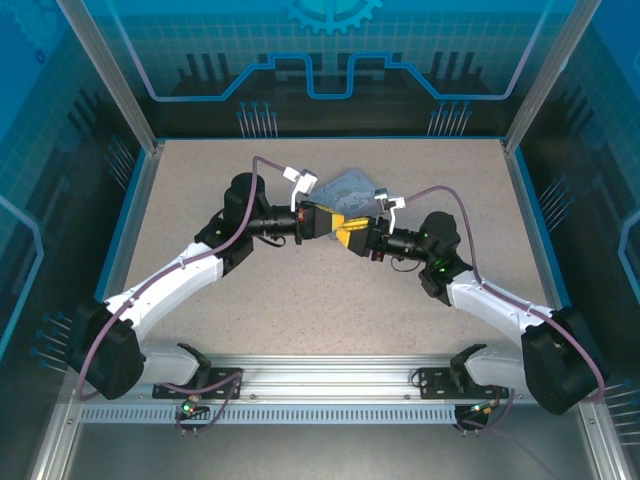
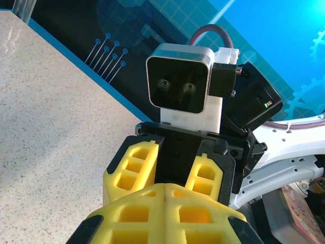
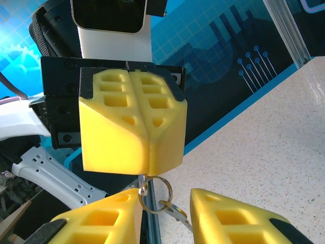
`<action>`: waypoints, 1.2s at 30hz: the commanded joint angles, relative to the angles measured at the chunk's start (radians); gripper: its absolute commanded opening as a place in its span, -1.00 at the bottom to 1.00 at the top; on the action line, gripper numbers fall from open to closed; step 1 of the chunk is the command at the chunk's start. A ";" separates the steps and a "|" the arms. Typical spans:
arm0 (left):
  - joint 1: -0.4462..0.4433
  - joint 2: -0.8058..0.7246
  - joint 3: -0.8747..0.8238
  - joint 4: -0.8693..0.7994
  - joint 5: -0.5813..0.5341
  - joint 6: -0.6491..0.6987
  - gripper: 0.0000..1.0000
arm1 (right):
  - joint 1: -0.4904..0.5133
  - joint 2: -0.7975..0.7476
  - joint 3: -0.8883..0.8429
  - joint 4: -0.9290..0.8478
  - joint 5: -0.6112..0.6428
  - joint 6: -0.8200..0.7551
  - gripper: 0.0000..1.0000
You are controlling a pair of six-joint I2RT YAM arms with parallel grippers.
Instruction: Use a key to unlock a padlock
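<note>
At the left we see the left tool (image 3: 146, 170) with its 2 yellow fingers pressed fully together, pinching a small brassy piece at their tips that we take for the key (image 3: 143, 186). A thin wire ring (image 3: 155, 195) hangs from it, with a small silver piece dangling lower. We cannot make out the padlock in any view.

We judge the key light, stiff and slick, and small enough to twist or slip in soft pads. The best hold is across its flat head, with the blade left free. The loose ring will swing and could snag a finger.

To the right, the right tool (image 3: 163, 197) stands partly open, 1 finger on each side of the ring and touching neither it nor the key.

Both tools meet above the middle of the table (image 1: 300, 300), near a pale tin (image 1: 350, 185). The table's rim is well apart, so there is open room on every side, though the 2 tools crowd each other closely.
</note>
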 commanded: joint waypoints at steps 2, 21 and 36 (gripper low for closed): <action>-0.015 -0.010 -0.003 0.018 0.027 0.010 -1.00 | 0.008 -0.023 0.031 0.024 0.029 0.007 -0.41; -0.023 -0.005 -0.013 0.014 0.030 0.033 -1.00 | -0.006 -0.037 0.040 0.016 0.032 0.046 -0.79; 0.048 -0.100 -0.007 -0.021 -0.127 0.015 0.17 | -0.010 -0.126 0.022 -0.307 0.119 -0.119 -1.00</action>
